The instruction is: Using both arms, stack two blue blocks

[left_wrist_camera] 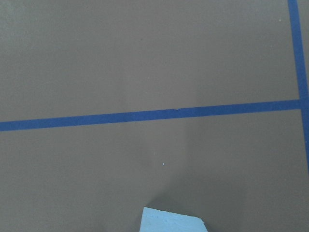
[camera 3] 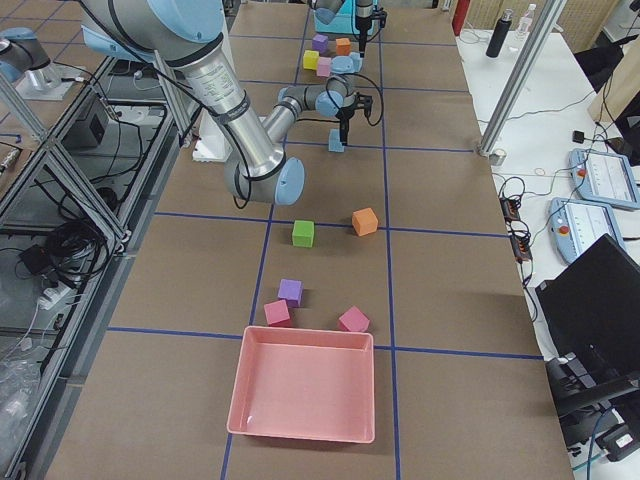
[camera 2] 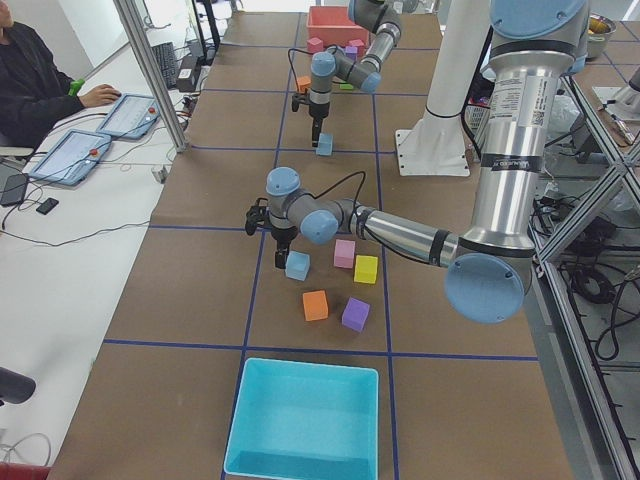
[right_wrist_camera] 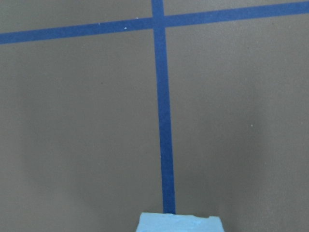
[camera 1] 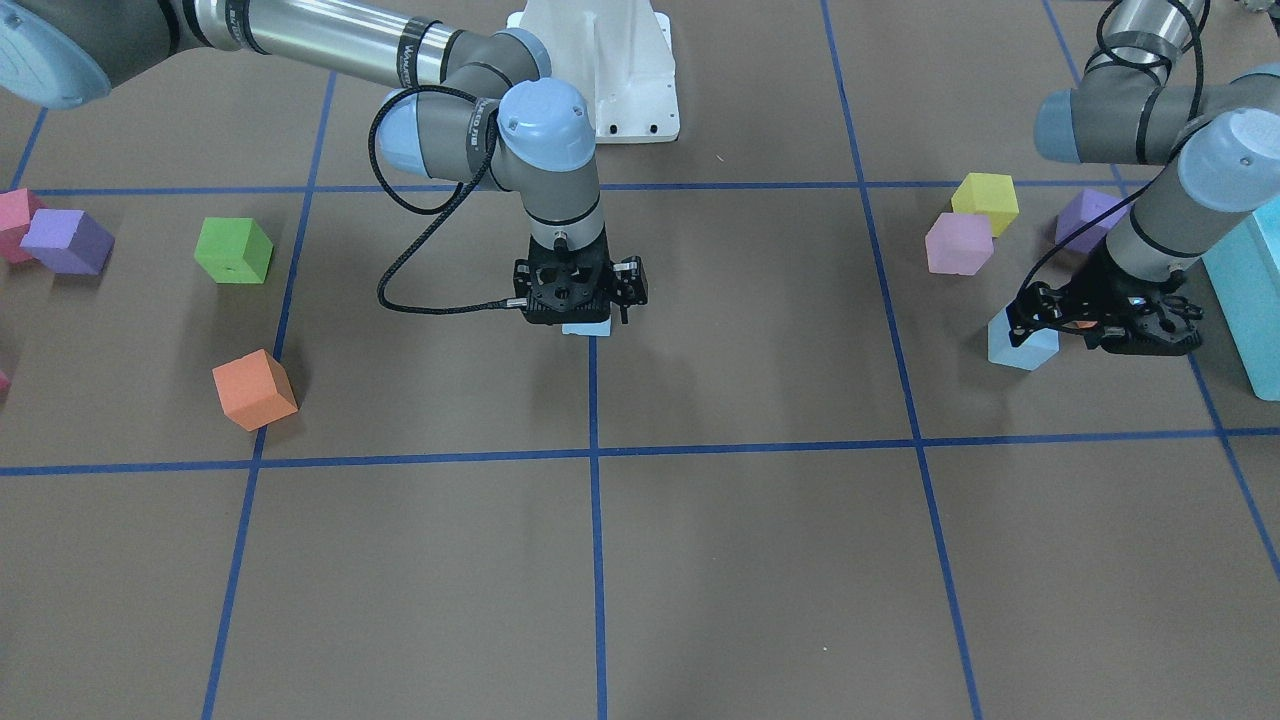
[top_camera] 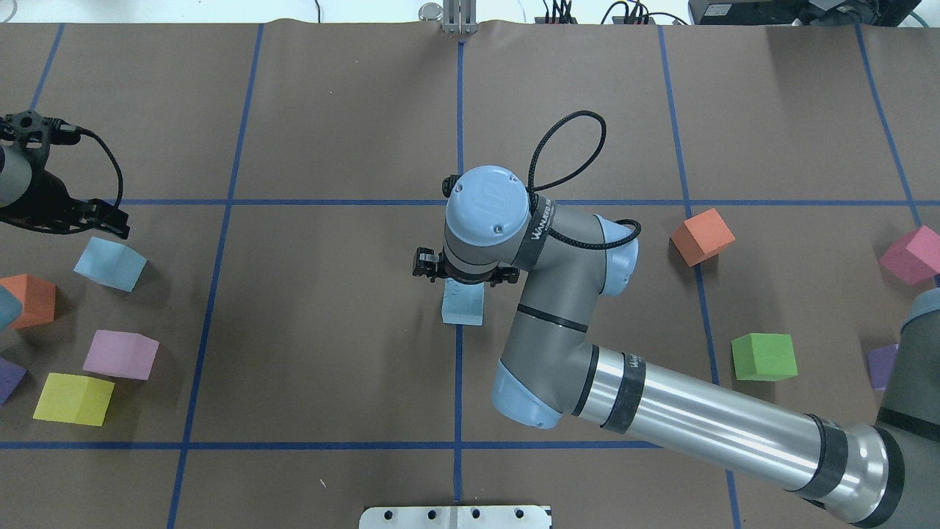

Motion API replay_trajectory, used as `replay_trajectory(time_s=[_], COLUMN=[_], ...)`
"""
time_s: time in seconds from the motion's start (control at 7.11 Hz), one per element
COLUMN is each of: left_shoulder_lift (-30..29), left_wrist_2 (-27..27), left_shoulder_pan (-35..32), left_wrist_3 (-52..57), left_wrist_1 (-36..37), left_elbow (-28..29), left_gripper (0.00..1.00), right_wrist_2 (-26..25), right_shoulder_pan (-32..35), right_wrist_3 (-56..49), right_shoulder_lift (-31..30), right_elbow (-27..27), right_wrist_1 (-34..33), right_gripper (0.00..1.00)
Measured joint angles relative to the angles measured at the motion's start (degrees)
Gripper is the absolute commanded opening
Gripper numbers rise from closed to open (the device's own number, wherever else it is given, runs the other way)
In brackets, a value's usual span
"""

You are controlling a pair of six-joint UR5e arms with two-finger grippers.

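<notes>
One pale blue block (top_camera: 463, 303) lies on the centre tape line. My right gripper (top_camera: 464, 279) stands upright directly over it, and in the front view (camera 1: 583, 318) only an edge of the block (camera 1: 587, 329) shows beneath it. Its fingers are open. The other blue block (top_camera: 110, 263) lies at the far left. My left gripper (top_camera: 110, 222) hangs tilted just above it, as the front view (camera 1: 1030, 320) shows over that block (camera 1: 1022, 345); it is open. Each wrist view shows only a blue block top (left_wrist_camera: 171, 221) (right_wrist_camera: 179, 222).
Yellow (camera 1: 985, 203), pink (camera 1: 959, 243) and purple (camera 1: 1090, 220) cubes and a turquoise bin (camera 1: 1250, 300) crowd the left arm's side. Green (camera 1: 233, 250), orange (camera 1: 254, 389), purple (camera 1: 68, 241) and pink (camera 1: 15, 222) cubes lie on the right arm's side. A pink bin (camera 3: 303, 395) stands at that end.
</notes>
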Motion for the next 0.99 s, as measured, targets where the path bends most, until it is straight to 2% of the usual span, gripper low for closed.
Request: replay_trajectory(time_s=[0.28, 0.56, 0.99], left_shoulder_lift=[0.27, 0.51, 0.5], left_wrist_2=[0.01, -0.01, -0.07], left_shoulder_pan=[1.01, 1.31, 1.6], left_wrist_3=[0.04, -0.29, -0.42], left_wrist_1=[-3.19, -9.06, -10.36], left_elbow=[2.19, 5.87, 6.65], left_gripper=[0.98, 0.98, 0.98], right_wrist_2=[3.32, 6.51, 10.77], right_shoulder_pan=[3.61, 7.46, 12.3], right_wrist_3=[-2.84, -7.97, -13.55], right_shoulder_lift=[-1.2, -4.61, -9.03], right_elbow=[2.66, 8.36, 14.39], right_wrist_1=[-1.5, -5.78, -9.81], right_gripper=[1.0, 1.0, 1.0])
